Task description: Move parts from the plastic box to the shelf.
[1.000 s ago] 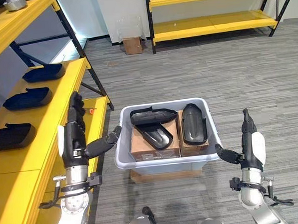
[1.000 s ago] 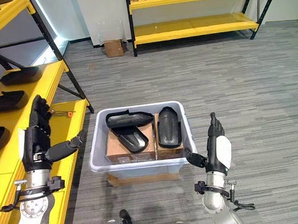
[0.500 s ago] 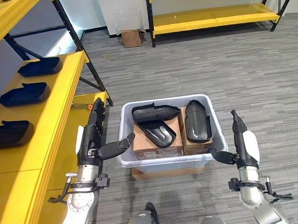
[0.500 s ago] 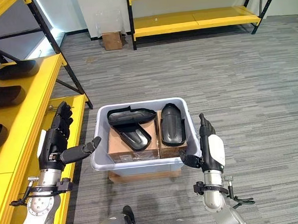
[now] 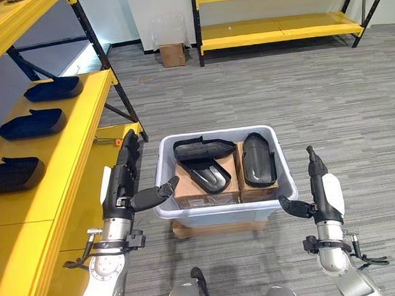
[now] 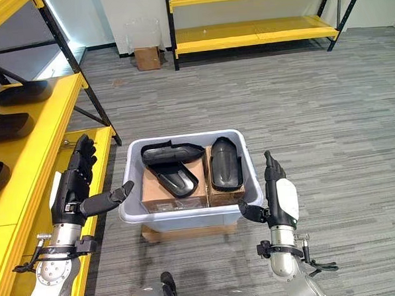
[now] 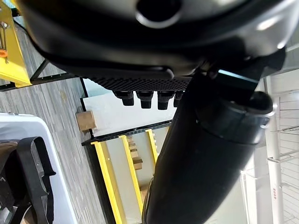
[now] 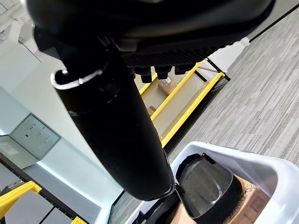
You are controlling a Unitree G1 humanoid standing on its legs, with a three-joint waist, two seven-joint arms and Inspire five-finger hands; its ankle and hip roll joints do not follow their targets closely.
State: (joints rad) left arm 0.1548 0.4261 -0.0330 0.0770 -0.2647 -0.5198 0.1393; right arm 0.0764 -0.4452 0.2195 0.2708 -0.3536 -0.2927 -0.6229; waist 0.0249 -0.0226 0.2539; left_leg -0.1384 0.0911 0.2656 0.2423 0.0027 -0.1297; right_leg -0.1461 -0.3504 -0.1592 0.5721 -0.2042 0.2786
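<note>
Flanking the plastic box (image 5: 220, 210), nearest the camera: left hand (image 5: 120, 185), upright beside the box's left wall, fingers (image 5: 128, 148) straight and together, thumb angled toward the box's near-left corner, holding nothing; right hand (image 5: 322, 194), upright off the box's near-right corner, fingers straight and raised, thumb reaching toward the box's rim, holding nothing. Whether either thumb touches the box cannot be told. Plastic box: pale grey, rectangular, standing on the striped grey floor (image 5: 327, 101) atop a flat brown base showing under its near edge. Contents: two brown cartons side by side, with three black parts lying on them. First part (image 5: 211, 177), scoop-shaped, on the left carton toward the middle. Second part (image 5: 201, 149), long and pointed, lying across the far left of the box, its tip toward the centre. Third part (image 5: 256, 159), oval, lying lengthwise on the right carton. Shelf (image 5: 72, 161): yellow with black uprights, running along the robot's left side; three more black parts lie on it in a row, near (image 5: 13, 174), middle (image 5: 30, 123) and far (image 5: 53, 89), well apart from one another. Small orange item (image 5: 118, 141) on the lower yellow level, just past the left hand's fingertips. Far end of room: cardboard box (image 5: 173, 55) on the floor against the white wall, and a second yellow shelf (image 5: 277, 28) beside it.
</note>
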